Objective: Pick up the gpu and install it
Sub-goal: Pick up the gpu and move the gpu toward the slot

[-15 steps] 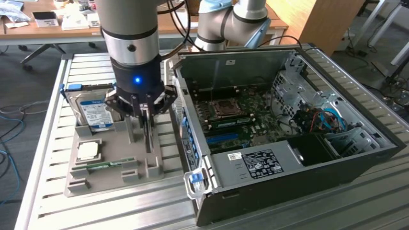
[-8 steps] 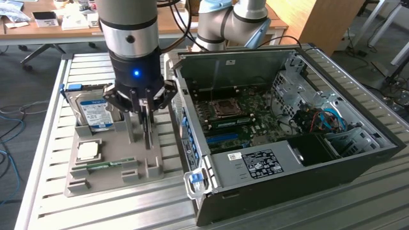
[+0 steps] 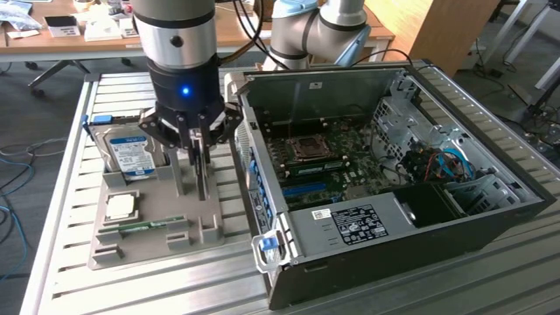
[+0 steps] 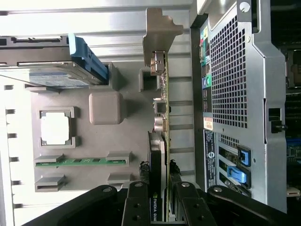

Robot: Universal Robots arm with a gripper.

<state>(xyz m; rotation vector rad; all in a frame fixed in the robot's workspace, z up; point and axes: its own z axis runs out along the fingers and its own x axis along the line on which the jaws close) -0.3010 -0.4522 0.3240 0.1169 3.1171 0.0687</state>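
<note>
1. Closest to me, the slatted metal table (image 3: pixel 61 262) shows bare slats along its front edge. They run ahead of the grey holder tray (image 3: pixel 157 246) and the front corner of the open computer case (image 3: pixel 394 262).
2. At the tray's near end a green memory stick (image 3: pixel 141 226) stands on edge in its clips. A processor chip (image 3: pixel 120 207) sits just behind it in a square recess, and both lie low.
3. Midway back, the gripper (image 3: pixel 197 157) hangs straight down over the tray's case-side edge. Its fingers (image 4: pixel 136 202) are drawn narrow onto the gpu (image 3: pixel 202 180), one on each face. The card hangs on edge, its lower edge clear above the tray.
4. Room here is tight, with only a narrow strip of table between the tray and the case's perforated wall (image 4: pixel 230 80). The card hangs just beside that wall, apart from it. On the other side, the hard drive (image 3: pixel 131 154) stands tilted in its slot, near the gripper's linkages but not touching them.
5. The gpu is thin and dark and shows a green board edge. It carries a black cooler block with white lettering by the fingers. A silver bracket (image 4: pixel 160 28) with a bent tab sits at the end farther from the fingers.
6. Beyond, the case lies open upward, with the motherboard (image 3: pixel 341 157) exposed in the middle. The power supply (image 3: pixel 350 223) fills its near end.
7. Farthest back are the arm's base joints (image 3: pixel 306 33) and a wooden desk (image 3: pixel 88 33).
</note>
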